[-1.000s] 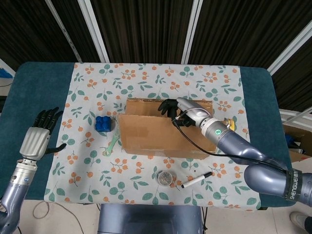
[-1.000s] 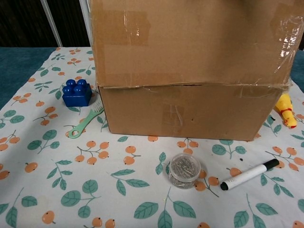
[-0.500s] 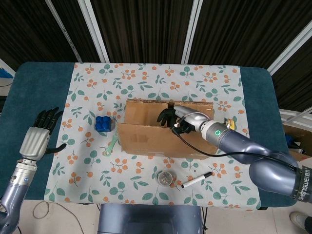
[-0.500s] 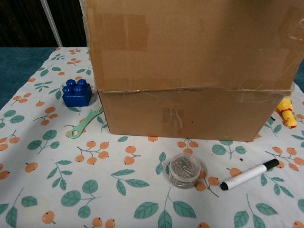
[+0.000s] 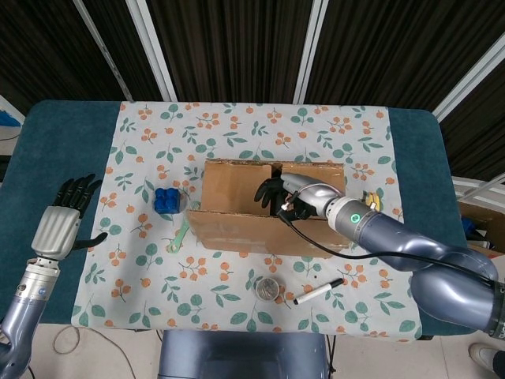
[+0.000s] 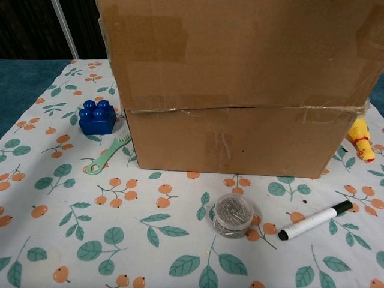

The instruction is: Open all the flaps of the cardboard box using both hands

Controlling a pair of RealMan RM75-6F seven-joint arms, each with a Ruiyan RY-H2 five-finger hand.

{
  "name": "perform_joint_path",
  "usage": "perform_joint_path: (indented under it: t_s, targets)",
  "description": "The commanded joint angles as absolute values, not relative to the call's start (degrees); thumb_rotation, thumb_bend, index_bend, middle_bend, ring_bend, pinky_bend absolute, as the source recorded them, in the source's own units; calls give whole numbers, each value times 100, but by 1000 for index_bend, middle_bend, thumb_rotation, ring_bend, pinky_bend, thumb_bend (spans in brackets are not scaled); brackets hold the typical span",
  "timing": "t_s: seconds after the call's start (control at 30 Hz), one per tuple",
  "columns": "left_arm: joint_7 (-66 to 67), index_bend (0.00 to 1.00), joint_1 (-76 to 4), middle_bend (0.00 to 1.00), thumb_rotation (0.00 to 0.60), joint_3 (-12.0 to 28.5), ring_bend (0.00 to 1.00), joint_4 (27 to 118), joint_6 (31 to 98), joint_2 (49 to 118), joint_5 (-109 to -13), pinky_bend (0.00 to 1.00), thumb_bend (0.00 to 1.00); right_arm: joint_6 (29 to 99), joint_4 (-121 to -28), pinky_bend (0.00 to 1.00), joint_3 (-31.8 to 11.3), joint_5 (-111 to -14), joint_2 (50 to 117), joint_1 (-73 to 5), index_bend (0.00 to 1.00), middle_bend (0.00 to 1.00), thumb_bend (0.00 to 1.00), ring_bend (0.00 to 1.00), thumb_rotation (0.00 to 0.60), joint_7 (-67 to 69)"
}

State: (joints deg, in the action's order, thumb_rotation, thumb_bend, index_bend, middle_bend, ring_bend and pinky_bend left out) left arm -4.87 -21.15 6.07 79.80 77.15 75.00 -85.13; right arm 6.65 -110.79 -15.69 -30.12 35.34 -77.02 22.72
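Your cardboard box (image 5: 268, 209) sits at the middle of the counter (image 5: 71, 134) on the floral cloth (image 5: 237, 126), its long axis running left to right and its opening facing up. The near flap (image 6: 234, 54) stands raised along the near edge, hinged at the top of the near wall; in the chest view it fills the upper frame above the taped crease.

Your right hand (image 5: 276, 193) is above the box, just behind that near flap, dark fingers (image 5: 264, 189) curled. Whether they grip the flap or only press against it cannot be told from either view.

Your left hand (image 5: 61, 217) is held well apart from the box at the counter's left edge, fingers spread and holding nothing.

Left of the box lie a blue block (image 5: 167, 200) and a green brush (image 6: 108, 153). Near of the box are a clear round container (image 6: 233, 215) and a marker (image 6: 315, 220). A yellow toy (image 6: 362, 139) sits at the box's right end.
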Motion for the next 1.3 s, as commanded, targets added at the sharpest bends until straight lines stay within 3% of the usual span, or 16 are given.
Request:
perform_joint_path:
  t_s: [0.03,0.47,0.87,1.0,1.2,1.3]
  targets:
    - [-489,0,-2118,0,600,608,0,7975,7708,7501,-8512,0,129,505,-11121,660,-1502,-3062,3430,-7787,300,345,938,405,600,2337]
    - [-509,0,-2116,0,600,599,0,7984,7702,7493,-8524,0,130,1,-11600,663,-1455,-3348,2948,-7908,290,340,938,405,600,2620]
    - [-516,0,-2113,0,600,586,0,7984,7709,7487,-8548,0,130,202,-12210,650,-1601,-3667,2774,-7509,284,325,934,397,600,2802]
    - [-520,0,-2110,0,600,588,0,7988,7713,7481,-8547,0,129,869,-12248,543,-1561,-3818,2860,-7239,279,277,817,364,600,2737]
    - [-486,0,-2117,0,600,582,0,7993,7684,7482,-8536,0,130,2729,-12265,385,-1052,-4209,3151,-6759,272,219,653,282,600,1739]
    - [-458,0,-2121,0,600,579,0,8004,7666,7475,-8528,0,130,3570,-12270,307,-756,-4182,3344,-6526,221,145,606,187,600,1084]
